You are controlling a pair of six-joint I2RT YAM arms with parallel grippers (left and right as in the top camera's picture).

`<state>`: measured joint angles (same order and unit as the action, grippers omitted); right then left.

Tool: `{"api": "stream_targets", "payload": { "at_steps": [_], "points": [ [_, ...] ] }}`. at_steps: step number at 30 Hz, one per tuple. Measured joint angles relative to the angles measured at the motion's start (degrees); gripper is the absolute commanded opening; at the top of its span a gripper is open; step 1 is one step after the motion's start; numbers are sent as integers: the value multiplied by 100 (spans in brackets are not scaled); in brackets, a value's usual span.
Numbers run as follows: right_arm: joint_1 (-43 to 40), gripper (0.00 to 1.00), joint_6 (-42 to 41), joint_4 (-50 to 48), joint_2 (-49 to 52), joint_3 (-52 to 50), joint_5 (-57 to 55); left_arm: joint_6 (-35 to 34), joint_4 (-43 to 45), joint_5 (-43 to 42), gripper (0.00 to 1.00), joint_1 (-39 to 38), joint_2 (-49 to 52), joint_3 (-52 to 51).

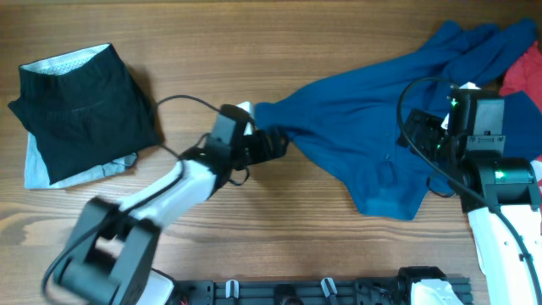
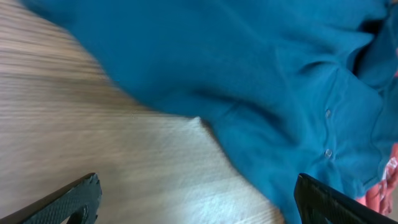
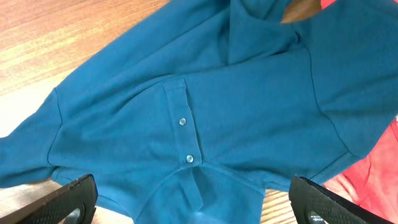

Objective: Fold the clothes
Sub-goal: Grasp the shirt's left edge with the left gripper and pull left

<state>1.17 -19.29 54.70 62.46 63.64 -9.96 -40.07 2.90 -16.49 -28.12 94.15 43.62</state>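
Table: wood-grain top, carries all the clothes
Blue shirt: deep blue, collared, spread loose and creased across the middle and right of the table; one narrow end drawn out to the left, the bulk bunched toward the far right corner
Placket: faces up in the right wrist view, running down toward the camera
Buttons: two small pale ones on the placket, upper and lower; too small to show any marking
Left tool: released, fingers spread wide with bare table and the shirt's edge between them; in the overhead view it sits at the shirt's narrow left end, contact cannot be told
Left wrist view: blurred, blue cloth fills the upper right
Right tool: released, fingers wide apart, hanging over the shirt's chest near the placket; nothing grasped
Red garment: at the far right edge, partly under the blue shirt; a strip of it also shows at the lower right of both wrist views
Writing: a pale patch on the red cloth in the left wrist view, too blurred to read
Black garment: folded into a rough square at the far left, well apart from the shirt; pale mesh band along its top edge
Light cloth: lies under the black garment, showing at its lower left
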Motion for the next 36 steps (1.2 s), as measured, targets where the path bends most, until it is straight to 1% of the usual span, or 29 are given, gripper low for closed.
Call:
{"api": "stream_targets", "payload": {
  "at_steps": [3,4,6,7,9,10,11,12,14,15,18,26,28,30,32,36],
  "points": [
    [0,100,2,35,0,0,0,-238,763,7,98,-157,535,7],
    [0,100,0,46,0,0,0,-297,901,11,96,-177,638,13],
    [0,100,0,85,0,0,0,-540,1375,52,90,-199,863,17],
    [0,100,0,105,0,0,0,-688,1617,103,84,-205,984,35],
    [0,100,2,146,0,0,0,-914,1954,190,61,-205,1145,44],
    [0,100,0,155,0,0,0,-990,2079,236,41,-205,1222,48],
    [0,100,0,157,0,0,0,-1075,2138,273,32,-205,1283,48],
    [0,100,0,162,0,0,0,-1139,2164,321,21,-205,1344,48],
    [0,100,2,173,0,0,0,-1196,2210,409,6,-203,1401,42],
    [0,100,0,177,0,0,0,-1215,2269,450,4,-192,1405,39],
    [0,100,0,188,0,0,0,-1261,2448,496,4,-129,1405,42],
    [0,100,0,195,0,0,0,-1259,2457,463,4,275,1394,42],
    [0,100,0,195,0,0,0,-1110,2406,380,4,413,1307,39],
    [0,99,0,197,0,0,0,-968,2321,326,4,605,1056,37],
    [0,100,0,210,0,0,0,-743,2022,269,4,879,721,37],
    [0,100,0,210,0,0,0,-341,1449,243,4,1832,120,267]
  ]
}}
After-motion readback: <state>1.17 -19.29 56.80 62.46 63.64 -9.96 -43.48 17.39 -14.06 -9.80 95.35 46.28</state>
